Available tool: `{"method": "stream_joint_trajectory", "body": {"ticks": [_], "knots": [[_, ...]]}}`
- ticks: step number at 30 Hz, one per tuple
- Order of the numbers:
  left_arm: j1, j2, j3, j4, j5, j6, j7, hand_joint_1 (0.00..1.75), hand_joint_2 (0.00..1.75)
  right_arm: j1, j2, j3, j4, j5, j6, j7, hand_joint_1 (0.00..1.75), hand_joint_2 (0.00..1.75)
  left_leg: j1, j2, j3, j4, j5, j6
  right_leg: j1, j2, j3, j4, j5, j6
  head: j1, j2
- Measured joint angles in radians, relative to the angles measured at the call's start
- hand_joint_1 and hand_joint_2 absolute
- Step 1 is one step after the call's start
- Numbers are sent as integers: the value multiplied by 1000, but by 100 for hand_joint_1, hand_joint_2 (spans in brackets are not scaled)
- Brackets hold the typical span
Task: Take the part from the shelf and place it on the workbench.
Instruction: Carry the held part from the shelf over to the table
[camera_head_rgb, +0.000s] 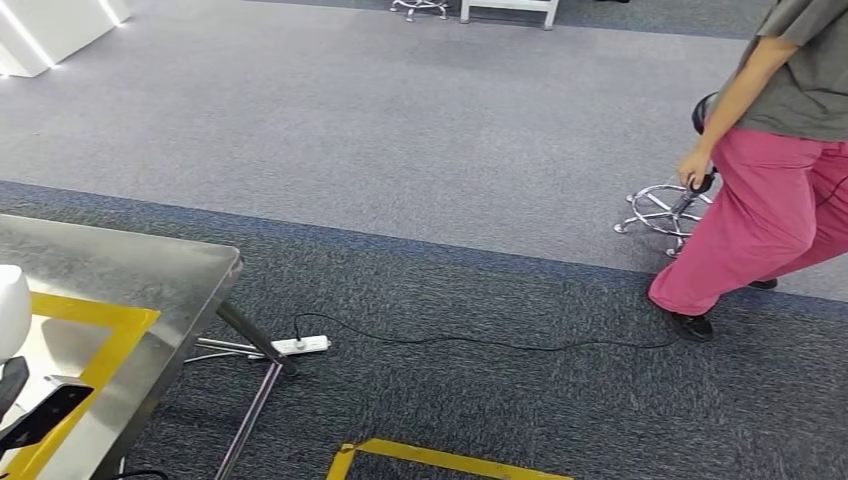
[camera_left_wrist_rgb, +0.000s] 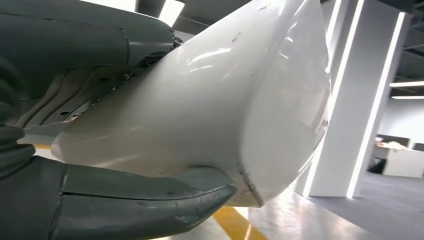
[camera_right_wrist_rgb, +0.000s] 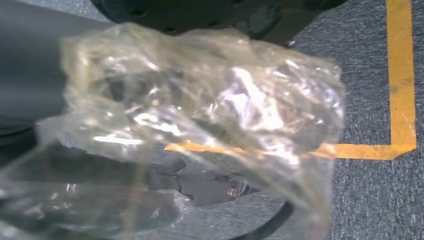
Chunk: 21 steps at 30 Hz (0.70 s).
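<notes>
My left hand (camera_left_wrist_rgb: 75, 200) grips the part (camera_left_wrist_rgb: 225, 100), a large glossy white curved shell, with the thumb under it and dark fingers over it. In the head view the white part (camera_head_rgb: 10, 305) shows at the far left edge above the steel workbench (camera_head_rgb: 130, 270), and dark fingers of the left hand (camera_head_rgb: 35, 412) lie just below it. The bench carries a yellow tape rectangle (camera_head_rgb: 110, 345). My right hand (camera_right_wrist_rgb: 200, 187) hangs over the carpet, blurred behind crumpled clear plastic film (camera_right_wrist_rgb: 210, 100); how its fingers lie is not visible.
A person in pink trousers (camera_head_rgb: 770, 210) stands at the right beside a chrome stool base (camera_head_rgb: 665, 210). A white power strip (camera_head_rgb: 300, 345) and its black cable (camera_head_rgb: 480, 343) lie on the carpet by the bench leg. Yellow floor tape (camera_head_rgb: 440, 460) marks the floor in front.
</notes>
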Motion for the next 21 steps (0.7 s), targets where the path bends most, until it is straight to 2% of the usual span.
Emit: {"method": "stream_joint_trajectory", "body": {"ticks": [1, 2, 3, 4, 5, 6, 7, 8, 10, 11, 12, 13, 14, 15, 16, 17, 18, 19, 20, 21], "knots": [[0, 0, 0, 0, 0, 0, 0, 175, 175, 0, 0, 0, 0, 0, 0, 1, 0, 0, 1, -11, 4, 0, -2, -3, -1, 5, 10, -45, 43, -1, 0, 0], [0, -1, 0, 0, 0, 0, 0, 175, 175, 1, 0, -1, 0, 0, -1, 1, 0, 0, 2, -22, 8, 1, -5, -8, -4, 20, 33, -112, 90, -2, 0, 0], [-1, -1, 0, 0, 0, 0, 0, 175, 175, 1, 0, -1, 1, 1, -1, 1, 0, 0, 1, -33, 10, 4, -8, -15, -7, 43, 57, -176, 123, -2, 0, 0], [-2, 0, 0, 0, 0, 0, 0, 175, 175, 1, 0, -2, 1, 1, -1, 1, 0, 0, 1, -44, 10, 6, -10, -22, -9, 62, 75, -221, 141, -3, -1, 0], [-2, 0, 0, 0, 0, -1, 0, 175, 175, 1, 0, -2, 1, 2, -2, 1, 0, 0, 2, -55, 8, 6, -9, -29, -8, 75, 86, -244, 145, -6, -1, 0], [-1, 1, 0, 0, 0, -1, 0, 175, 175, 0, 0, -3, 2, 2, -2, 2, 0, 0, 4, -66, 5, 5, -7, -37, -7, 75, 91, -249, 142, -10, -1, 0], [0, 1, 0, 0, 0, -1, 0, 175, 175, -2, 0, -3, 2, 2, -2, 2, 0, 0, 7, -77, 3, 2, -4, -44, -5, 64, 93, -249, 144, -16, -1, 0], [2, 1, 1, 0, 0, -1, 0, 175, 175, -3, 0, -3, 2, 3, -2, 2, 0, 0, 8, -73, 1, 4, -4, -49, -5, 53, 97, -252, 146, -23, -2, 0], [0, 2, 1, 0, 0, -1, 0, 175, 175, -5, 1, -4, 2, 3, -2, 1, 0, 0, 7, -30, -22, 50, -33, -57, -6, 28, 103, -260, 150, -35, -8, 0], [-2, 2, 1, 0, 0, -1, 1, 175, 175, -5, 1, -4, 2, 4, -2, 1, 0, 0, 6, 0, -47, 103, -60, -60, -4, 14, 106, -262, 149, -40, -12, 0], [-3, 2, 0, 0, 0, -1, 1, 175, 175, -5, 1, -4, 2, 4, -2, 1, 0, 0, 6, 18, -80, 168, -89, -63, -2, 1, 108, -263, 147, -44, -14, 0], [-3, 2, 0, 0, -1, -2, 1, 175, 175, -5, 1, -5, 2, 4, -2, 1, 0, 0, 7, 25, -111, 228, -110, -64, 0, -13, 110, -264, 144, -47, -14, 0], [-2, 2, 0, 0, -1, -2, 2, 175, 175, -5, 1, -6, 2, 5, -1, 1, 0, 0, 7, 28, -132, 264, -114, -65, 2, -25, 112, -263, 141, -49, -15, 0], [0, 2, 0, 0, -1, -2, 2, 175, 175, -5, 1, -6, 2, 6, -1, 1, 0, 0, 7, 30, -136, 267, -99, -64, 4, -37, 115, -263, 137, -50, -15, 0], [1, 2, 0, 0, -1, -2, 2, 175, 175, -6, 1, -7, 2, 6, 0, 1, 0, 0, 7, 34, -122, 233, -67, -62, 5, -48, 121, -263, 132, -50, -15, 0], [1, 2, 1, 0, -2, -2, 2, 175, 175, -6, 1, -7, 2, 7, 0, 0, 0, 0, 5, 46, -93, 171, -28, -58, 6, -59, 126, -264, 127, -48, -15, 0], [0, 2, 1, 0, -2, -3, 2, 175, 175, -6, 1, -8, 2, 7, 1, 0, 0, 0, 1, 64, -63, 111, -1, -54, 8, -69, 131, -264, 120, -45, -14, 0], [-1, 2, 1, 0, -2, -3, 2, 175, 175, -7, 1, -8, 2, 8, 1, -1, 0, 0, -4, 81, -37, 60, 12, -48, 11, -78, 134, -263, 114, -41, -15, 0], [-2, 2, 1, 0, -2, -3, 2, 175, 175, -8, 1, -8, 2, 8, 1, -1, 0, 0, -9, 93, -22, 31, 12, -42, 13, -87, 136, -263, 108, -37, -14, 0], [-1, 3, 2, 0, -2, -3, 2, 175, 175, -9, 1, -9, 2, 9, 2, -2, 0, 0, -14, 95, -18, 23, 3, -37, 15, -97, 139, -265, 104, -33, -13, 0]]}}
